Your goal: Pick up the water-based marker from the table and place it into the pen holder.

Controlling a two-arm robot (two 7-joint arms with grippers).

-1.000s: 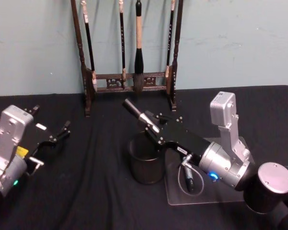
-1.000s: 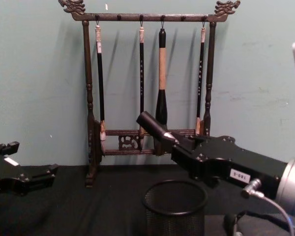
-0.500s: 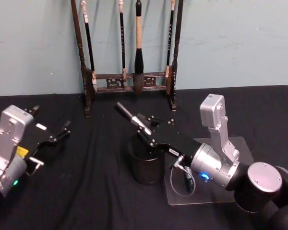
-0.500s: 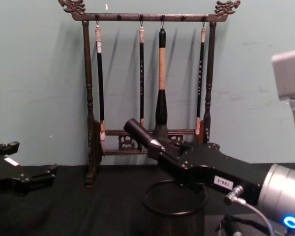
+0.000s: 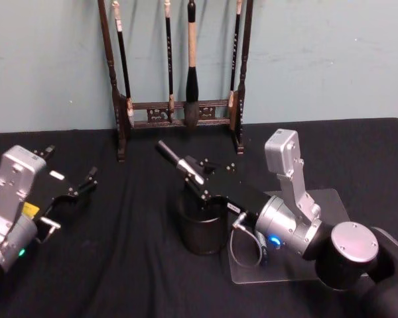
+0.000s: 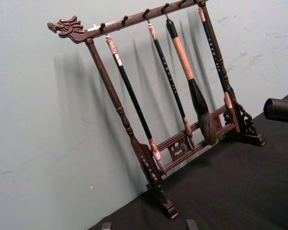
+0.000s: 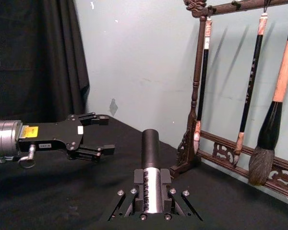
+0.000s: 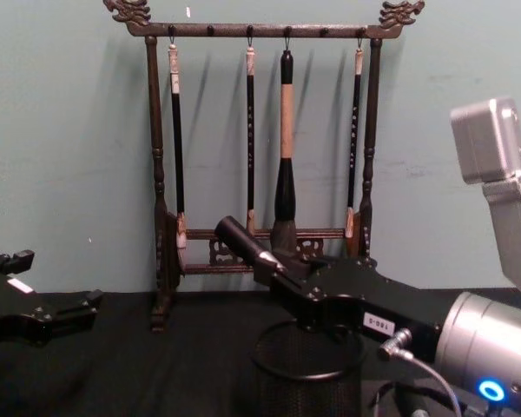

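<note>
The right gripper (image 5: 200,180) is closed on the marker (image 5: 176,159) and holds it in the air just above the pen holder (image 5: 202,237). The pen holder stands on the table (image 5: 119,265), in front of the brush rack (image 5: 179,79). The marker is tilted: its black cap end points up and toward the robot's left, and its silver part sits between the fingers. Its lower end is hidden by the gripper, so I cannot tell if it is already inside the cup. Compared with half a second ago, the gripper and the marker are a little more to the left and a little lower, closer to the rim. The pen holder is at the same place. The left gripper (image 5: 79,189) is over the table at the left, fingers apart and holding nothing, as before
</note>
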